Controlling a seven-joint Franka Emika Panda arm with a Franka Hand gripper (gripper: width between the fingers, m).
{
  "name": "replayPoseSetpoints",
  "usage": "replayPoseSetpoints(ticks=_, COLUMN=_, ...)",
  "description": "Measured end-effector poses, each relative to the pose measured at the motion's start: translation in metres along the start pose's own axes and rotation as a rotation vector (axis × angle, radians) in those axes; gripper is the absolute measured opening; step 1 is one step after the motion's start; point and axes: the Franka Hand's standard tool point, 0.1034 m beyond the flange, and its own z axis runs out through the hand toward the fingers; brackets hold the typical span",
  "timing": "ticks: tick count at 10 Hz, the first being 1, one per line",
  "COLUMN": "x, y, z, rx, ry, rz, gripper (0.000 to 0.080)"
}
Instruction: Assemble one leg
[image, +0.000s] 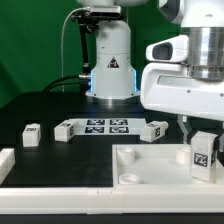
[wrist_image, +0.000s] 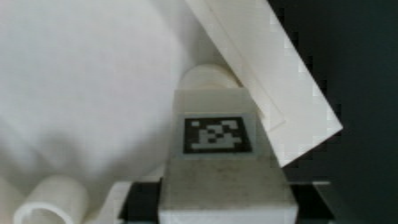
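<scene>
Leg with a black-and-white tag is pinched between the two fingers of the gripper in the exterior view. It stands upright over the corner of the white tabletop at the exterior view's right. Whether its lower end touches the tabletop, I cannot tell. A round socket shows in the near corner at the exterior view's left of the tabletop, well apart from the held leg. Behind the tabletop the marker board lies flat on the dark table. Three loose legs lie near it, two on the exterior view's left and one on the right.

In the wrist view the gripper presses its dark fingers on both sides of the leg, with the tag facing the camera. The tabletop lies below, and its raised rim runs just beside the leg.
</scene>
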Motion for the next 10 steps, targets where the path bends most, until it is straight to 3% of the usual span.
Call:
replayPoseSetpoints(ticks=3, x=0.0015, y=0.0023, z=0.0002, rx=-0.003, ry=-0.002, rz=0.296, gripper=0.0293)
replayPoseSetpoints(ticks=5, x=0.0021, y=0.0027, z=0.0001, rx=-0.003, ry=0.000, rz=0.302, gripper=0.0294)
replayPoseSetpoints(ticks=8, x=0.0023, y=0.0018, z=0.0004, rx=0.000, ry=0.005, rz=0.143, gripper=0.0612)
replayPoseSetpoints(ticks=10, x=0.0008, y=0.0011, z=0.0004, rx=0.007, ry=0.012, rz=-0.155, gripper=0.0642)
